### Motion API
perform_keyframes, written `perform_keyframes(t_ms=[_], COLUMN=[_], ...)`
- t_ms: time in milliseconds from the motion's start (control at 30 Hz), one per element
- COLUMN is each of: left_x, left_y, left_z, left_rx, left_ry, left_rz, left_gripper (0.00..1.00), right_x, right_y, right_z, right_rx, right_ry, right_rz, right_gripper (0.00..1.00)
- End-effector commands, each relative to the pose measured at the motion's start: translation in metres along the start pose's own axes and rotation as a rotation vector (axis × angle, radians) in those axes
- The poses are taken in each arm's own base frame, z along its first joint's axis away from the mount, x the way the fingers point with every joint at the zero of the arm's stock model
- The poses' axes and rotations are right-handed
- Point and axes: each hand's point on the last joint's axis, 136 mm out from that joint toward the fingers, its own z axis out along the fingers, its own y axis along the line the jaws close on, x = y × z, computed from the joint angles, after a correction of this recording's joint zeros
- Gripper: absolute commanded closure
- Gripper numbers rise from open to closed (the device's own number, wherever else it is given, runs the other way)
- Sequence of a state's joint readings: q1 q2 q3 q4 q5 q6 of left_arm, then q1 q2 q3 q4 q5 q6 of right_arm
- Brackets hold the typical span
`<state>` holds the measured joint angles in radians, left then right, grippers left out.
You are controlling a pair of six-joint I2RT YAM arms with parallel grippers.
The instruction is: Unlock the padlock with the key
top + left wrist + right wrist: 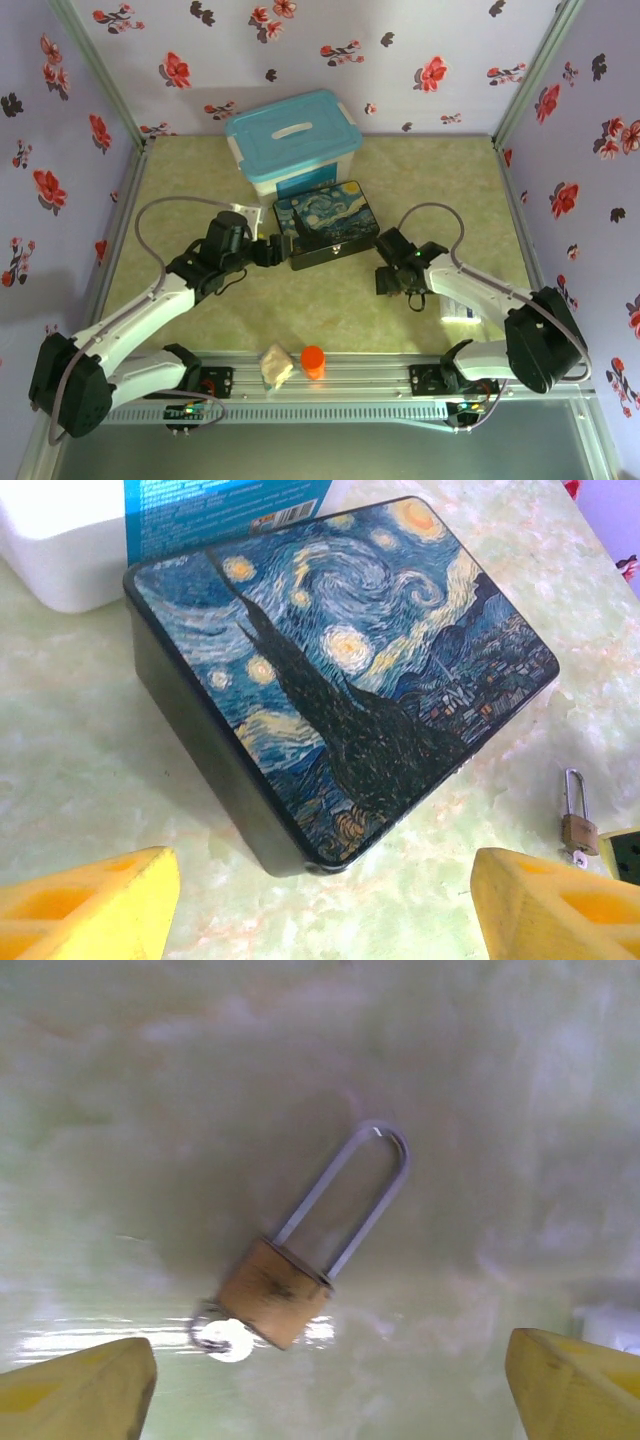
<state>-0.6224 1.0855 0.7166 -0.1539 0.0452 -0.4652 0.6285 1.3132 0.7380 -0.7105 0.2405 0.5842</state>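
right wrist: key (222,1337) a blurred glint at padlock (275,1293) base.

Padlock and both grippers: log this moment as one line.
padlock: flat on table, unheld | right gripper: open, over it | left gripper: open, empty, facing painted box

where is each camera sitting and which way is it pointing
Top external: above and behind the arms, looking down at the table; both arms show, bases at the bottom, reaching toward the painted box.
Left wrist: on the left arm, low, facing the painted box; open left gripper, yellow fingers at the bottom corners.
Right wrist: on the right arm, looking down at the padlock on the table; open right gripper at the bottom corners.
Shared: both wrist views catch the padlock.
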Motion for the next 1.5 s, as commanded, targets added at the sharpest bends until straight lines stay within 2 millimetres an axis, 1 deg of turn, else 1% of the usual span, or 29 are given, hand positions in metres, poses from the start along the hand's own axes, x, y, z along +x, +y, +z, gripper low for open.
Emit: perform_keyframes(t_ms=[0,100,167,233,300,400,467,533,567,633,733,900,967,1033,1067,1100,1133,1167,1233,1267,1300,1367,1433,1467], left_x=[0.014,0.022,0.026,0.027,0.027,0.026,0.026,0.026,0.026,0.026,0.026,0.023,0.019,0.012,0.006,-0.002,-0.012,-0.020,-0.035,-0.041,-0.045,-0.049,-0.044,-0.039], left_y=[0.011,0.014,0.015,0.016,0.016,0.016,0.016,0.017,0.017,0.019,0.022,0.031,0.044,0.061,0.069,0.080,0.091,0.101,0.122,0.133,0.144,0.159,0.173,0.180], left_z=[-0.001,-0.001,0.000,0.000,0.000,0.000,-0.001,-0.002,-0.003,-0.004,-0.005,-0.008,-0.012,-0.020,-0.025,-0.032,-0.040,-0.047,-0.060,-0.066,-0.072,-0.075,-0.074,-0.072], left_rx=[-0.029,-0.031,-0.031,-0.030,-0.028,-0.029,-0.032,-0.035,-0.036,-0.041,-0.059,-0.112,-0.183,-0.277,-0.318,-0.371,-0.428,-0.477,-0.582,-0.640,-0.694,-0.752,-0.812,-0.831], left_ry=[0.019,0.029,0.033,0.030,0.030,0.027,0.029,0.023,0.022,0.016,0.009,-0.003,-0.022,-0.055,-0.083,-0.128,-0.185,-0.237,-0.338,-0.374,-0.402,-0.417,-0.414,-0.412], left_rz=[-0.044,-0.051,-0.056,-0.059,-0.058,-0.050,-0.045,-0.044,-0.045,-0.043,-0.035,-0.010,-0.003,-0.003,-0.003,-0.001,0.005,0.020,0.077,0.094,0.111,0.175,0.279,0.304], left_gripper=[0.23,0.23,0.23,0.23,0.23,0.23,0.23,0.23,0.23,0.23,0.23,0.23,0.22,0.19,0.14,0.07,0.03,0.01,0.00,0.00,0.00,0.00,0.00,0.00], right_x=[-0.012,-0.012,-0.016,-0.019,-0.020,-0.010,0.001,0.009,0.010,0.015,0.021,0.027,0.024,0.012,0.004,-0.008,-0.021,-0.033,-0.061,-0.073,-0.087,-0.108,-0.126,-0.130], right_y=[-0.005,-0.005,0.003,0.008,0.007,-0.002,-0.008,-0.013,-0.019,-0.023,-0.035,-0.039,-0.037,-0.021,-0.015,-0.010,-0.009,-0.010,-0.014,-0.022,-0.033,-0.055,-0.074,-0.082], right_z=[0.007,0.015,0.017,0.019,0.023,0.033,0.037,0.037,0.035,0.032,0.026,0.020,0.014,0.005,-0.001,-0.011,-0.019,-0.027,-0.040,-0.043,-0.047,-0.053,-0.059,-0.059], right_rx=[0.032,0.045,0.006,-0.029,-0.019,0.051,0.081,0.095,0.121,0.132,0.181,0.176,0.162,0.073,0.030,-0.012,-0.032,-0.045,-0.063,-0.047,-0.012,0.062,0.133,0.153], right_ry=[-0.084,-0.083,-0.099,-0.120,-0.120,-0.077,-0.040,-0.022,-0.036,-0.044,-0.042,-0.040,-0.050,-0.102,-0.136,-0.194,-0.246,-0.286,-0.355,-0.385,-0.425,-0.512,-0.628,-0.669], right_rz=[0.137,0.132,0.143,0.162,0.171,0.153,0.139,0.134,0.133,0.134,0.137,0.145,0.143,0.129,0.126,0.129,0.136,0.144,0.134,0.127,0.127,0.107,0.085,0.091], right_gripper=[0.13,0.15,0.15,0.16,0.17,0.18,0.19,0.20,0.21,0.22,0.23,0.24,0.22,0.18,0.15,0.09,0.03,0.01,0.01,0.01,0.01,0.01,0.01,0.01])
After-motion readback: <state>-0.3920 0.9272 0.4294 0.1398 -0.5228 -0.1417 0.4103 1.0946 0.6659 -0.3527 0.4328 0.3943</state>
